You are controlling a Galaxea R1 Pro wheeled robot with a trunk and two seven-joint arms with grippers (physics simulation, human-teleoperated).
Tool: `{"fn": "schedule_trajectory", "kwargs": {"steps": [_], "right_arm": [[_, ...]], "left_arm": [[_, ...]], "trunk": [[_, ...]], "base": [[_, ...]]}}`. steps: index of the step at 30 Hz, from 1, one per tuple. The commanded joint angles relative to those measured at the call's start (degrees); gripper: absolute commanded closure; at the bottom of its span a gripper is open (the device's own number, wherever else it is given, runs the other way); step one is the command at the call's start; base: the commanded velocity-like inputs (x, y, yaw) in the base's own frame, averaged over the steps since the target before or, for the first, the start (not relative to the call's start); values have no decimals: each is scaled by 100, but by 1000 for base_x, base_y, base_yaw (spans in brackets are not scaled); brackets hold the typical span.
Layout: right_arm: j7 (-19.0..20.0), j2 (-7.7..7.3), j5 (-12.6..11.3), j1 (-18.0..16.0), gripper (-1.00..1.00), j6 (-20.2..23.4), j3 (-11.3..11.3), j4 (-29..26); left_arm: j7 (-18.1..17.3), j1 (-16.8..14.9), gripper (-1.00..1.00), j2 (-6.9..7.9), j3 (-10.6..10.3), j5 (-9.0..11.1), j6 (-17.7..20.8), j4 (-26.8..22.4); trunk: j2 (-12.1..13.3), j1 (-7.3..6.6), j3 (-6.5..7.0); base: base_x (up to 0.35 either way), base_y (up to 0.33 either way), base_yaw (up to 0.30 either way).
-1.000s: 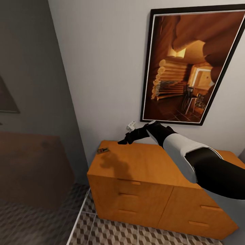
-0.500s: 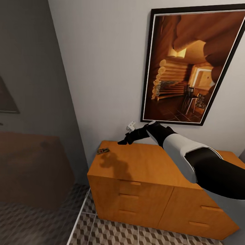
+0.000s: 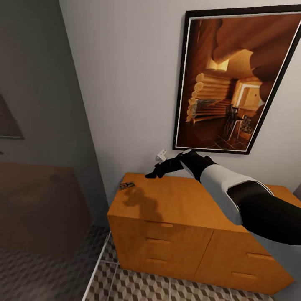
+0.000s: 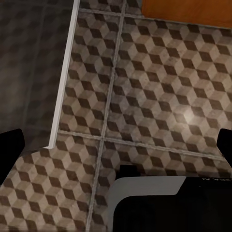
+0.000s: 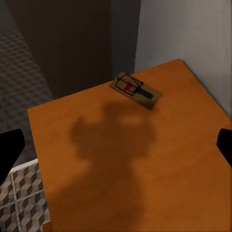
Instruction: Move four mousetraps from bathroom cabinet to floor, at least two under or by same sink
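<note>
The cabinet (image 3: 184, 217) is seen by the head view from above and in front. Its top corner is viewed closely from above by the right wrist view. The bathroom floor (image 4: 145, 96) beside the cabinet is faced straight down by the left wrist view.

No legible text except a few small, partly cut-off letters at the bottom of the left wrist view.
</note>
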Motion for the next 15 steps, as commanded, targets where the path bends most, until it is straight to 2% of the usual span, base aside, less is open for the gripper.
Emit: {"fn": "schedule_trajectory", "kwargs": {"steps": [1,10,15], "right_arm": [[-41,1,37,-4,-100,47,-27,-10],[-337,5,38,-4,-100,46,-25,-9],[-390,104,39,-4,-100,41,-25,15]], "left_arm": [[3,3,-100,1,-43,19,-29,17],[4,26,-100,-4,-43,19,-28,18],[4,28,-100,-1,-43,19,-28,18]], "trunk": [[-13,4,-13],[-13,4,-13],[-13,4,-13]], "base": [[0,0,0],[0,0,0],[0,0,0]]}}
